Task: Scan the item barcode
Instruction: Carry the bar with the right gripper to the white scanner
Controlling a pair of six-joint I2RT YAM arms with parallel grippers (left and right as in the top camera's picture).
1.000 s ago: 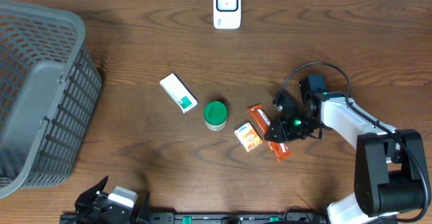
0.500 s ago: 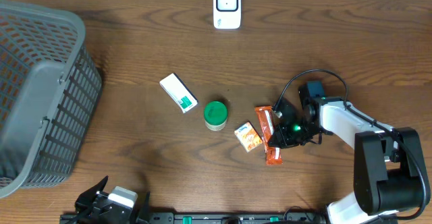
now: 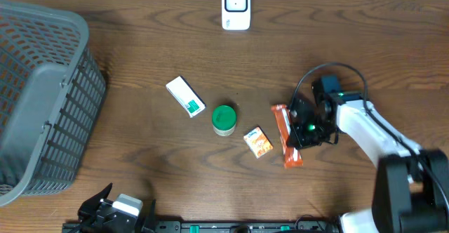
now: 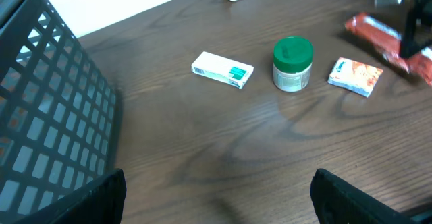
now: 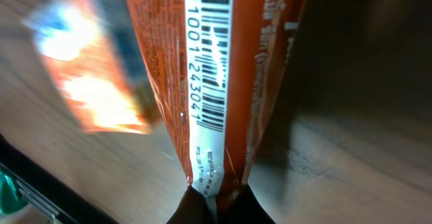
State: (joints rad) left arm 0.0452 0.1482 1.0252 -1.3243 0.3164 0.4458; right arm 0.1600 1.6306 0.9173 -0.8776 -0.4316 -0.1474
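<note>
Right gripper (image 3: pixel 302 129) is pinching 1 orange snack wrapper (image 3: pixel 287 138) by its middle, right of centre over the table (image 3: pixel 140 50) | wrapper is looking light, soft, crinkly, slippery; the middle is suiting a pinch | left gripper (image 4: pixel 217 196) is resting spread wide.

Soft, even light is falling from above on the wooden table (image 3: pixel 140 57), and the overhead view is reading sharp, with the basket (image 3: pixel 42 92) throwing only a faint shadow at its edge. The right wrist view is looking dim along its right side. There the orange wrapper (image 5: pixel 209 82) is showing crisp, while the small packet (image 5: pixel 88 82) behind it is blurring into overexposed glare.
</note>
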